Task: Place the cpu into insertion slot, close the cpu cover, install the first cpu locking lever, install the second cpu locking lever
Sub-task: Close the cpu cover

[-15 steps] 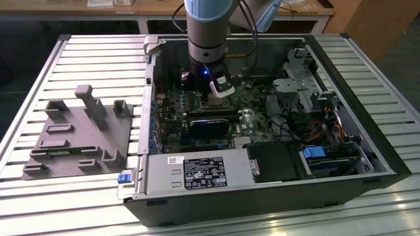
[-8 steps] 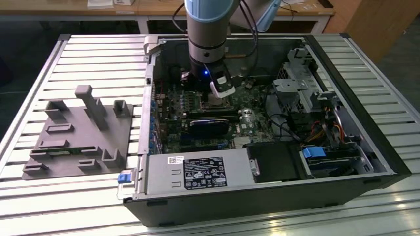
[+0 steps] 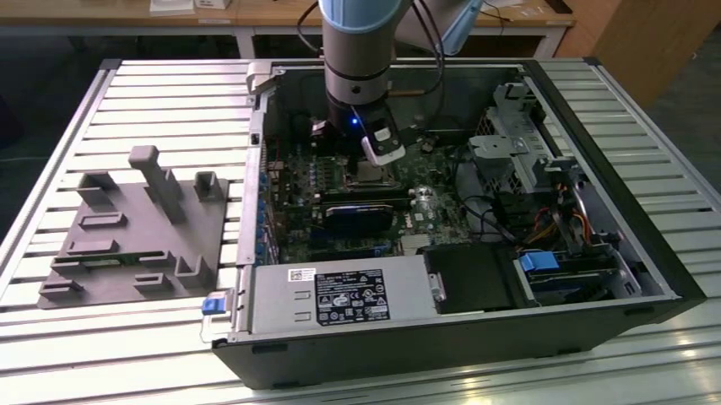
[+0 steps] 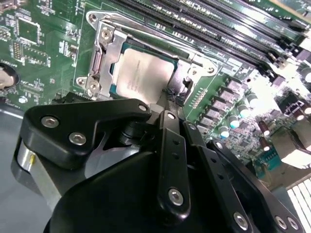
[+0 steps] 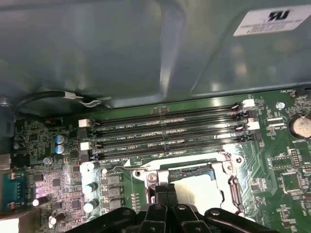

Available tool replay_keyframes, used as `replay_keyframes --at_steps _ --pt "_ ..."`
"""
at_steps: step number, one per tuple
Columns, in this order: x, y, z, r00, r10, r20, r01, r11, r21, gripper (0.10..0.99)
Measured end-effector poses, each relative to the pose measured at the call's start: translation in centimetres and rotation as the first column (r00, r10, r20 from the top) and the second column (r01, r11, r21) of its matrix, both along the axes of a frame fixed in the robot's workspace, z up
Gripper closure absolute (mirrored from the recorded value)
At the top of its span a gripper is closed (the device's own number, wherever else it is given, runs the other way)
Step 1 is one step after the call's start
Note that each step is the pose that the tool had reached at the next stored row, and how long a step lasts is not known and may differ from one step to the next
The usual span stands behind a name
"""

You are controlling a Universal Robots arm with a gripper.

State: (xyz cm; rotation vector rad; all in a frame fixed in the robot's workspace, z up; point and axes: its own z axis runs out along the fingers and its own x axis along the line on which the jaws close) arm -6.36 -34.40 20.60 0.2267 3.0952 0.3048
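One cpu [image 4: 143,77] corner — maybe — behind gripper [image 4: 173,100]

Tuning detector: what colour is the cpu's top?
Dull silver-grey; flat square cpu best in the second wrist view.

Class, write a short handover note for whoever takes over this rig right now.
Hand: shut, tips at the slot's edge, not holding the chip.
cpu: lying in the slot; the cover looks lowered around it.
Done: cpu placed, cover apparently closed.
Left: the levers; I cannot tell whether either is latched.
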Motion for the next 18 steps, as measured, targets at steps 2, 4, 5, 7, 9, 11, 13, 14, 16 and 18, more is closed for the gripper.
replay_keyframes --at_steps 2,4,5,7,9,11,13,14,16,18 --pt "0.00 0.01 0.07 1.0000 0.000 0.0001 0.000 1.0000 0.000 0.984" --pt "-0.04 0.00 0.08 1.0000 0.000 0.0003 0.000 1.0000 0.000 0.984" --pt "-0.09 0.00 0.07 1.0000 0.000 0.0007 0.000 1.0000 0.000 0.984" --pt "-0.19 0.00 0.02 1.0000 0.001 0.0017 -0.001 1.0000 0.000 0.984" --pt "-0.19 -0.05 -0.11 1.0000 0.001 0.0024 -0.001 1.0000 0.000 0.984" --pt "-0.19 -0.10 -0.24 1.0000 0.002 0.0032 -0.002 1.0000 0.000 0.984" --pt "-0.19 -0.15 -0.37 1.0000 0.003 0.0038 -0.003 1.0000 0.000 0.984" --pt "-0.20 -0.18 -0.42 1.0000 0.003 0.0041 -0.003 1.0000 0.000 0.984" --pt "-0.20 -0.22 -0.51 1.0000 0.003 0.0047 -0.003 1.0000 0.000 0.984" --pt "-0.20 -0.23 -0.57 1.0000 0.004 0.0051 -0.004 1.0000 0.000 0.984"
